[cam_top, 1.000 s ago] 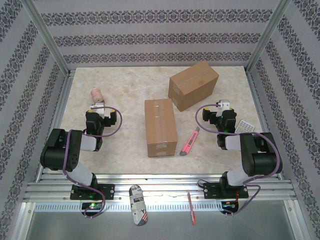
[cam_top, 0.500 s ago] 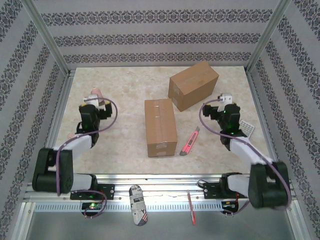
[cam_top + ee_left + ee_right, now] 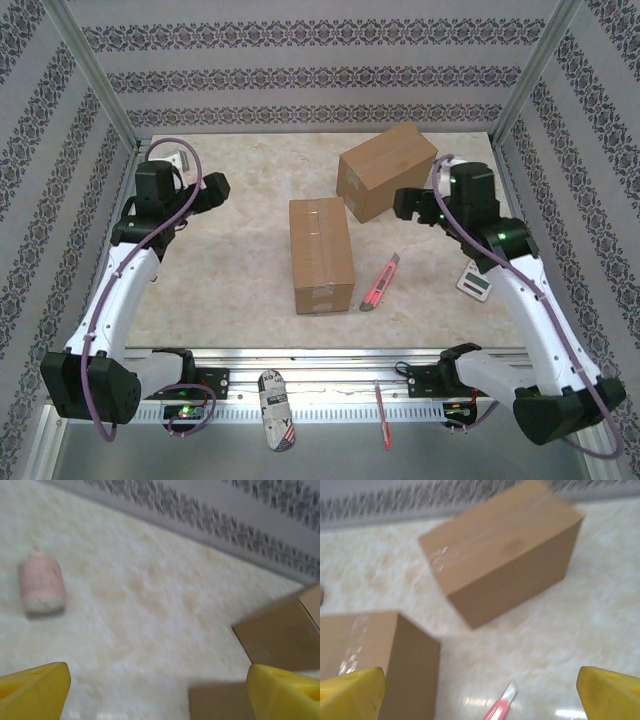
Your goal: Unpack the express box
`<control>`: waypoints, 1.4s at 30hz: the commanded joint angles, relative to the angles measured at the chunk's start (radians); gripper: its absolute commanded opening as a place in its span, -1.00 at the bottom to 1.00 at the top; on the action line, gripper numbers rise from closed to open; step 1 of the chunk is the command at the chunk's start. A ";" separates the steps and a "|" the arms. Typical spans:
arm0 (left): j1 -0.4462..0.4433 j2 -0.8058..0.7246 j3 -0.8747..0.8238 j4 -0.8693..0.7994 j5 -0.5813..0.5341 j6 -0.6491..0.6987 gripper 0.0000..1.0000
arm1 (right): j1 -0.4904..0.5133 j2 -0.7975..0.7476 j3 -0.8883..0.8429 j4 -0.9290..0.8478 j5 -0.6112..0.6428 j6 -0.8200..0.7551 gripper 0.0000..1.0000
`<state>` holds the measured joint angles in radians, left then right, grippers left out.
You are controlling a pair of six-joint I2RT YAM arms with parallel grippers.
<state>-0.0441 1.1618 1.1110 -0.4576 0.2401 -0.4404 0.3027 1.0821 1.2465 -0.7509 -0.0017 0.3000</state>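
A brown cardboard box, its flaps sealed with clear tape, lies mid-bench. A second taped box sits skewed just beside it at 1 o'clock. The left gripper at 10 o'clock and the right gripper at 2 o'clock both hang spread and empty.
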 commanded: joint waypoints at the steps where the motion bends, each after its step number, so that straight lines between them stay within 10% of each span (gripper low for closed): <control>1: -0.042 0.018 0.074 -0.327 0.111 -0.052 0.78 | 0.101 0.073 0.067 -0.203 -0.049 0.078 0.95; 10: -0.197 0.056 0.066 -0.342 0.142 -0.109 0.74 | 0.237 0.201 0.032 0.017 -0.192 0.191 0.89; 42: -0.402 0.183 0.016 -0.133 0.329 -0.204 0.67 | 0.236 0.489 -0.055 0.390 -0.475 0.371 0.29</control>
<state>-0.4328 1.3590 1.1419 -0.6174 0.5423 -0.6300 0.5346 1.5482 1.1839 -0.4263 -0.4126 0.6460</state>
